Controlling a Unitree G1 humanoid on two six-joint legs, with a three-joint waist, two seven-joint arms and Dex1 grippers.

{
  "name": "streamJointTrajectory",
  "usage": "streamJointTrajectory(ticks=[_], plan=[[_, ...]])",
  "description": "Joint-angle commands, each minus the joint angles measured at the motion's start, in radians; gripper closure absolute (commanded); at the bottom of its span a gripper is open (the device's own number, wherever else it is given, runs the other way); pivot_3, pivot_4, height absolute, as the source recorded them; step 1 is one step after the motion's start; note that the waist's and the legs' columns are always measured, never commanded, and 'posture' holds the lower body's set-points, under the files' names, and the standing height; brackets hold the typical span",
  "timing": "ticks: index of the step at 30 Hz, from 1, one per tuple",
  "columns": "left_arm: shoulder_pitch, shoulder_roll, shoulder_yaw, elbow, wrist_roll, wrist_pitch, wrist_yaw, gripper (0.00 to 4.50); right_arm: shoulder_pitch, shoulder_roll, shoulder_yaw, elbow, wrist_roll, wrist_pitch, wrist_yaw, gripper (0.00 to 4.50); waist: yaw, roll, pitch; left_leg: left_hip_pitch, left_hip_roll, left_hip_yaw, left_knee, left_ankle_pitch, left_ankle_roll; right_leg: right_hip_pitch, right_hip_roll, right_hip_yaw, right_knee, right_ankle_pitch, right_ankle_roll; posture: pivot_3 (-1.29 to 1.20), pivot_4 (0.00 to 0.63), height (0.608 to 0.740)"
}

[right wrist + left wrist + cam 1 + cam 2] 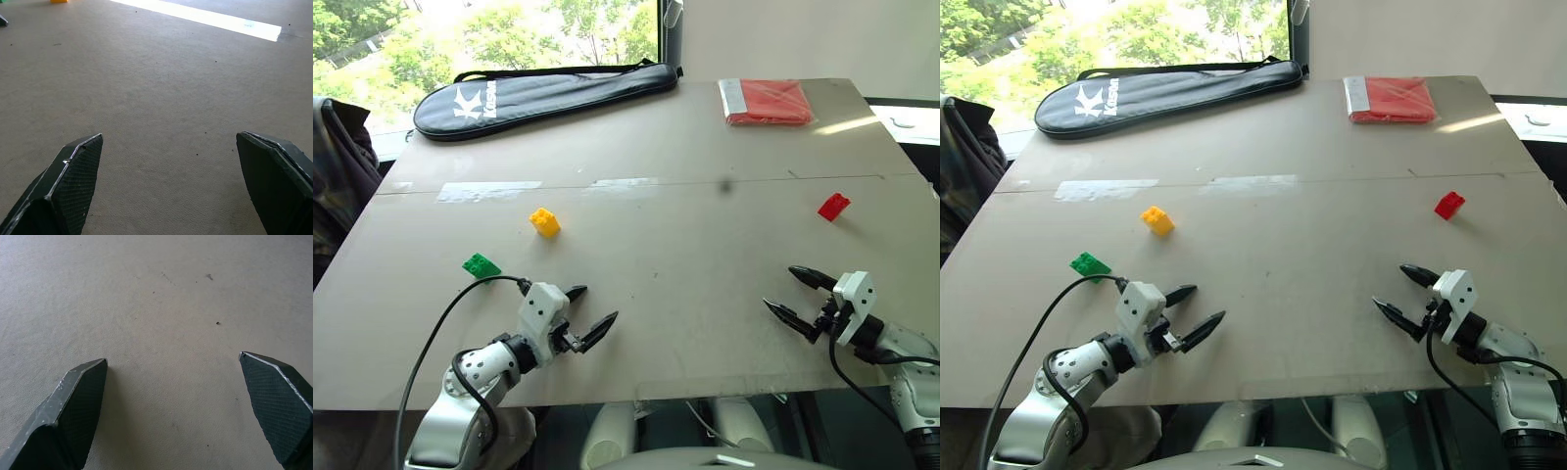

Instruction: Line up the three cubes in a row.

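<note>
In the right wrist view the yellow cube (59, 1) is cut off at the frame edge, just a sliver. The left gripper (590, 311) reaches in from 7 o'clock over the table (685, 245), angled toward 2 o'clock, its 2 fingers spread and empty. The right gripper (795, 294) enters from 4 o'clock, angled toward 10 o'clock, fingers also spread, holding nothing. The green cube (481, 264) lies at 9 o'clock, long axis toward 4 o'clock; the yellow one sits toward 10 o'clock; the red cube (834, 206) lies well apart at 2 o'clock, long axis toward 2 o'clock.

text: white "K" logo and "Kason" | on: black racket bag (548, 96)
</note>
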Motion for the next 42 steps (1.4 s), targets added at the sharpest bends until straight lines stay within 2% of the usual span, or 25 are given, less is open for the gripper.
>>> streamJointTrajectory(ticks=[1,22,27,30,32,37,42], plan=[[0.013,0.005,0.006,-0.027,-0.003,0.01,-0.001,0.08,0.001,0.0,-0.004,-0.011,0.012,-0.016,0.006,0.0,0.0,0.0,0.0,0.0,0.0,0.0,0.0,0.0,0.0,0.0,0.0,0.0,0.0,0.0,0.0,0.0,0.15,0.74],[0.011,0.01,0.02,-0.023,-0.013,-0.007,-0.025,0.08,-0.002,-0.006,-0.008,-0.01,0.014,-0.008,0.005,0.0,0.0,0.0,0.0,0.0,0.0,0.0,0.0,0.0,0.0,0.0,0.0,0.0,0.0,0.0,0.0,0.0,0.15,0.74],[-0.033,0.02,0.021,-0.032,-0.023,-0.002,-0.037,0.08,-0.025,0.004,-0.06,-0.014,0.032,-0.003,-0.058,0.0,0.0,0.0,0.0,0.0,0.0,0.0,0.0,0.0,0.0,0.0,0.0,0.0,0.0,0.0,0.0,0.0,0.15,0.74],[-0.092,0.039,0.023,-0.064,-0.076,0.027,-0.077,0.08,-0.077,-0.011,-0.108,0.005,-0.012,0.029,-0.191,0.0,0.0,0.0,0.0,0.0,0.0,0.0,0.0,0.0,0.0,0.0,0.0,0.0,0.0,0.0,0.0,0.0,0.15,0.74],[-0.173,0.087,0.023,-0.097,-0.171,0.126,-0.133,0.08,-0.156,-0.071,-0.107,0.065,-0.088,0.088,-0.265,0.0,0.0,0.0,0.0,0.0,-0.001,0.0,0.002,0.0,0.0,0.0,0.0,0.0,0.002,0.0,0.0,0.0,0.15,0.74],[-0.361,0.18,0.004,-0.122,-0.25,0.244,-0.202,0.08,-0.349,-0.134,-0.112,0.214,-0.06,0.268,-0.294,0.0,-0.003,-0.001,0.001,-0.001,-0.004,0.0,0.006,0.0,0.0,0.0,0.001,0.0,0.007,0.0,0.0,0.0,0.15,0.74],[-0.477,0.225,0.023,-0.133,-0.293,0.308,-0.224,0.08,-0.509,-0.112,-0.111,0.401,-0.063,0.258,-0.31,0.0,-0.007,-0.001,0.001,-0.003,-0.004,0.0,0.006,0.0,0.0,-0.004,0.001,0.0,0.008,0.0,0.0,0.0,0.15,0.74]])
